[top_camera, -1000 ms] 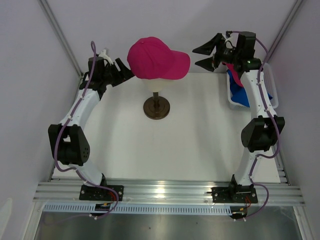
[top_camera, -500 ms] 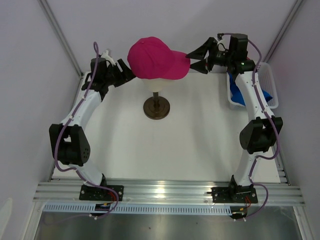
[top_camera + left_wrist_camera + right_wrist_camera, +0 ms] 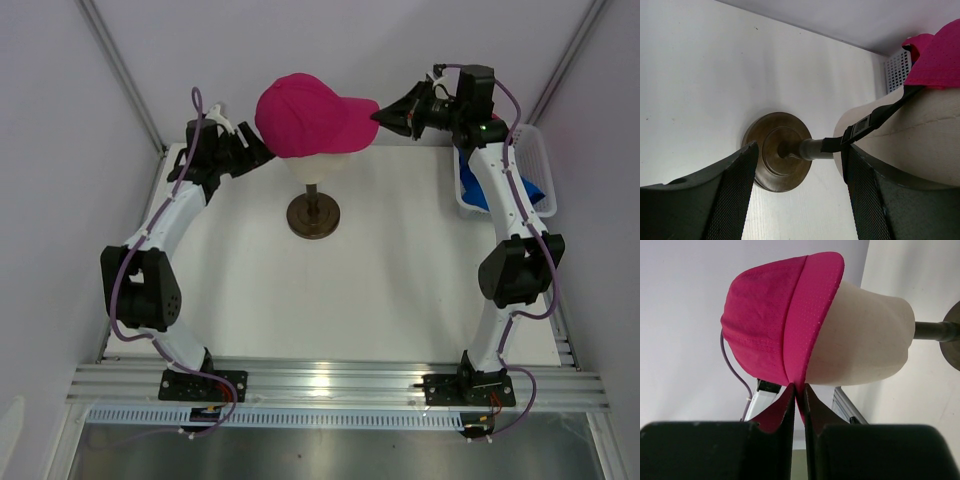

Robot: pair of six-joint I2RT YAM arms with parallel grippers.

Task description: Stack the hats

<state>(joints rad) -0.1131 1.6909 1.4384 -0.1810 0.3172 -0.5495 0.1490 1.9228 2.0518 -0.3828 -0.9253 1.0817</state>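
Note:
The magenta-pink hat [image 3: 305, 112] sits on the cream mannequin head [image 3: 322, 165], brim pointing right. My right gripper [image 3: 383, 115] is shut on the tip of that brim; in the right wrist view the brim [image 3: 812, 315] runs down between the closed fingers of the gripper [image 3: 799, 396]. My left gripper [image 3: 252, 152] stands open beside the head's back left, below the hat's rim. In the left wrist view its gripper [image 3: 800, 200] holds nothing, and the hat's black back strap [image 3: 875, 120] crosses next to the right finger [image 3: 867, 195]. The royal blue hat [image 3: 476, 192] lies in the basket, half hidden by my right arm.
The head stands on a dark round base [image 3: 313, 216] with a thin pole [image 3: 815, 148] at the table's far middle. A white mesh basket [image 3: 538, 150] stands at the far right edge. Grey walls close in at the back and both sides.
My right gripper has moved left from beside the basket to the pink hat's brim and shut on it. The left gripper has edged slightly closer to the head.

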